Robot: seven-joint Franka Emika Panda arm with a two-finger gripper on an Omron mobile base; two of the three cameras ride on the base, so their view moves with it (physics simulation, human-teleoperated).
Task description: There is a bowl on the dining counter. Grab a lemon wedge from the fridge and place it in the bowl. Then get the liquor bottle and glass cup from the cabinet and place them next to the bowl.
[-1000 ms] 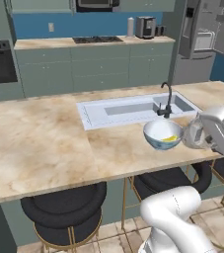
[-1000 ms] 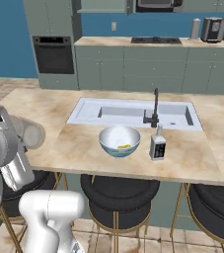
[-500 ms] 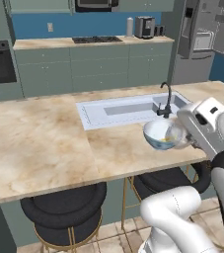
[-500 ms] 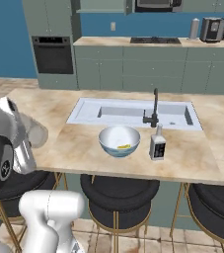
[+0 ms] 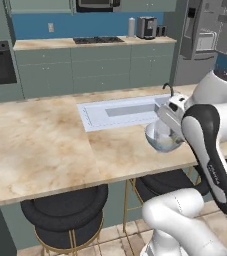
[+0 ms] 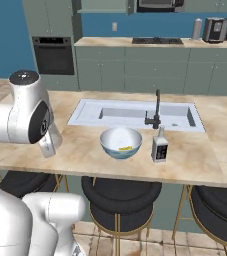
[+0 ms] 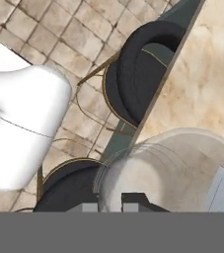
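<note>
In the hand view the clear glass cup sits right at my gripper, which is shut on it, above the near edge of the dining counter. From the right base view my gripper hangs left of the pale bowl. A yellow lemon wedge lies inside that bowl. The dark-labelled liquor bottle stands upright just right of the bowl. In the left base view the glass cup overlaps the bowl. The grey fridge stands at the back right.
A white sink with a black tap is set in the counter behind the bowl. Black round stools stand under the near edge. The back worktop carries a hob and a toaster.
My arm has swung up and in towards the bowl, carrying the glass cup from beside the counter to over its near edge. Bowl and bottle have stayed put.
</note>
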